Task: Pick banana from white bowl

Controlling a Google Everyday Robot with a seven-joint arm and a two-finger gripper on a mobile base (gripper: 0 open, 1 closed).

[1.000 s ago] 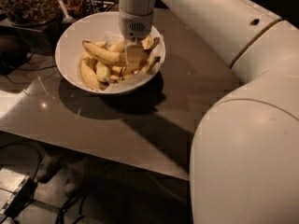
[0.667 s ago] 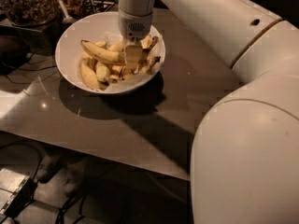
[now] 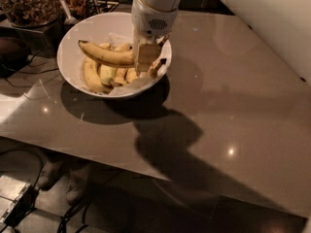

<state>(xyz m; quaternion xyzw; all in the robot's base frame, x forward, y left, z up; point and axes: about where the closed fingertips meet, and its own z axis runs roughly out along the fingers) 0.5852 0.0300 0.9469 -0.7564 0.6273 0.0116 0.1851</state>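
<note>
The tool (image 3: 146, 58) is closed on the banana (image 3: 107, 56) near its right end. Compared with a second ago, the banana sits higher, above the other bananas (image 3: 103, 76) in the bowl (image 3: 104, 25). The grasp appears to hold.

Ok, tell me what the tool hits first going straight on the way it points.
The tool points down into the white bowl, at the right end of the banana. It would likely meet that banana first, though depth is unclear.
</note>
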